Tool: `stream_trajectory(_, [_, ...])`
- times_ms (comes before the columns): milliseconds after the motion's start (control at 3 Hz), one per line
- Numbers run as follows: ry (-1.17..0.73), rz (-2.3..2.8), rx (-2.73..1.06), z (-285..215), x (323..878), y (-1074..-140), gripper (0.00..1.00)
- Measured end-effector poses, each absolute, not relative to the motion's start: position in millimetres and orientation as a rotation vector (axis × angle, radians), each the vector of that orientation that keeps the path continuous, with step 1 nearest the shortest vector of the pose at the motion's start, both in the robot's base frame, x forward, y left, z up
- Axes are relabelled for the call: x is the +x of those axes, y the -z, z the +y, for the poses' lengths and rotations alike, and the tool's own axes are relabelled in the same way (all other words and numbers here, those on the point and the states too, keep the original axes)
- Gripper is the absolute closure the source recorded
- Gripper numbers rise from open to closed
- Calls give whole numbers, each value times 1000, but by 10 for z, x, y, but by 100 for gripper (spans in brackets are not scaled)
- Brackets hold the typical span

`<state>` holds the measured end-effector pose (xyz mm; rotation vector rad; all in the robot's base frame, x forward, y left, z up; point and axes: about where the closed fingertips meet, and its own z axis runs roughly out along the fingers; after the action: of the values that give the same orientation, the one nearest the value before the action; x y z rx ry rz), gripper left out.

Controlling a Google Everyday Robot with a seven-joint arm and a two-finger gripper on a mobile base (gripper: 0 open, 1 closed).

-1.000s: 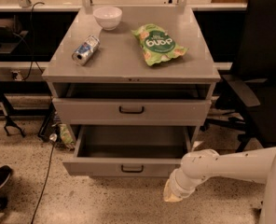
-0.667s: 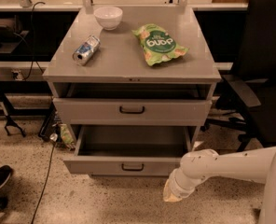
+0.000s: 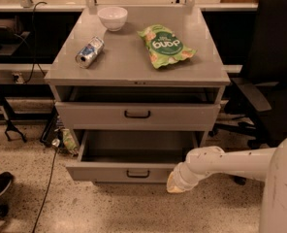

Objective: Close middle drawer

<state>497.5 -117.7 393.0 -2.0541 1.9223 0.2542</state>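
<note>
One claw [image 3: 175, 184] (open or closed, cannot tell) hangs by the pulled-out middle drawer [image 3: 115, 172]; black chair [image 3: 274, 81] beside.

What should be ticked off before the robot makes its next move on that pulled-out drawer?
1. Middle drawer is pulled out and needs a push: ok.
2. Gripper is low, by the drawer front's right end: ok.
3. Gripper is touching the drawer front: cannot tell.
4. Gripper is lined up with the handle for an even push: not ok, it sits well to the right.
5. Nothing sticks up out of the drawer's box: ok, in the part that shows.
6. Office chair stands apart from the drawer's path: ok.
</note>
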Motion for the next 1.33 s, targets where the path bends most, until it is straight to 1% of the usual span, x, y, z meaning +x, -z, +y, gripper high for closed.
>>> stream_trajectory(333, [-129, 1794, -2049, -1049, 5592, -4133, 100])
stream_trajectory(1000, [-134, 1793, -2051, -1047, 5569, -4116, 55])
stream_trajectory(1333, [-130, 1827, -2013, -1049, 5618, -4015, 56])
